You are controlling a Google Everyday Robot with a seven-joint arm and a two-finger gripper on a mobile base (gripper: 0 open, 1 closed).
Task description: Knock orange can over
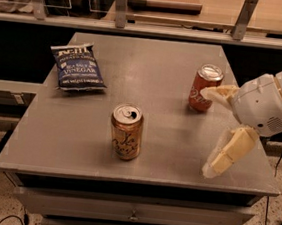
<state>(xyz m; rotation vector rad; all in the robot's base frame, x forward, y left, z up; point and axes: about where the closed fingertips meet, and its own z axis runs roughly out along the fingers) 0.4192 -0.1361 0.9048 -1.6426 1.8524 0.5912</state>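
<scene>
The orange can (126, 131), pale golden-orange with dark cursive lettering and a silver top, stands upright near the front middle of the grey table (155, 76). My gripper (209, 129) hangs at the right side of the table, well to the right of the orange can and apart from it. Its two pale fingers are spread wide: one fingertip (208, 93) points left near the red-orange can, the other finger (227, 153) points down toward the table's front right. It holds nothing.
A deeper red-orange can (204, 87) with white script stands upright at the right, just left of my upper finger. A blue chip bag (77, 67) lies at the back left. A railing and shelves run behind the table.
</scene>
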